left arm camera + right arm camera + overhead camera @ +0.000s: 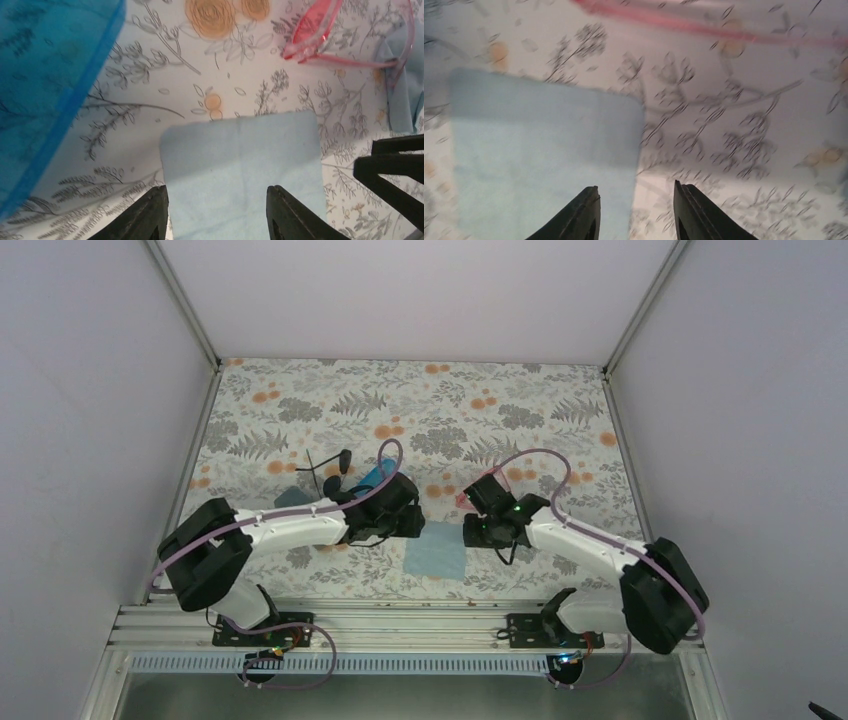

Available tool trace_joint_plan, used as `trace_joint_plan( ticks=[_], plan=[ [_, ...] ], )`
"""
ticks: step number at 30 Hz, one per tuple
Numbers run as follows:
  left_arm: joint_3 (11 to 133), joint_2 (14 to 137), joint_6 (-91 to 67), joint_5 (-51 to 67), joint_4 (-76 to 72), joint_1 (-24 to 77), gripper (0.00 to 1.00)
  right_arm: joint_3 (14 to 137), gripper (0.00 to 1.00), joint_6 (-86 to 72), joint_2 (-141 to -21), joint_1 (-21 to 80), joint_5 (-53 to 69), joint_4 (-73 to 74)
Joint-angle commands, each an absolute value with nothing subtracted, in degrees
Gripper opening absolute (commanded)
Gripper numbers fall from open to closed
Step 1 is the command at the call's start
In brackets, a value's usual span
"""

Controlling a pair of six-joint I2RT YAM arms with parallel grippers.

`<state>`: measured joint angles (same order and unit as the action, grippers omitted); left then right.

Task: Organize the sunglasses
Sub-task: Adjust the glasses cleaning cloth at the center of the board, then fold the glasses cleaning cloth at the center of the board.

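The left gripper is seen with its jaws parted and nothing held, above the far left corner of a light blue cloth. The right gripper is likewise parted and empty, over that cloth's side edge. The pink-red sunglasses are laid beyond the cloth, apart from the 2 grippers. The black sunglasses are laid beyond the left arm, near a blue case.

White links, black joints, pinkish-purple cables, perhaps a green light
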<state>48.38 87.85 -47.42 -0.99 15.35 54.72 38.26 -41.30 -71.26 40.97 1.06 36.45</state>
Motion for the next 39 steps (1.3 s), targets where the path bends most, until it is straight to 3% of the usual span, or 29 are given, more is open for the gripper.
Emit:
trace_joint_plan(
  ticks=[1,17,28,34,39],
  plan=[
    [50.48,89.53,-44.90,-2.99,17.11,53.34,0.50,40.50,0.41,-38.57,-76.87,39.76,-7.32,34.49],
    [56.12,100.29,-46.15,-2.98,18.87,52.56,0.36,43.67,0.32,-35.10,-87.16,39.55,-7.16,27.91],
    [56.94,103.13,-44.38,-0.94,18.96,52.48,0.26,43.36,0.12,-33.26,-89.38,39.55,-4.75,27.22],
    [56.89,103.57,-44.09,-0.62,18.92,52.54,0.19,43.38,0.04,-32.78,-89.46,39.55,-4.30,27.17],
    [57.45,103.17,-43.93,-1.92,19.40,52.47,0.12,43.74,0.04,-32.53,-89.74,39.39,-5.10,26.94]
  ],
)
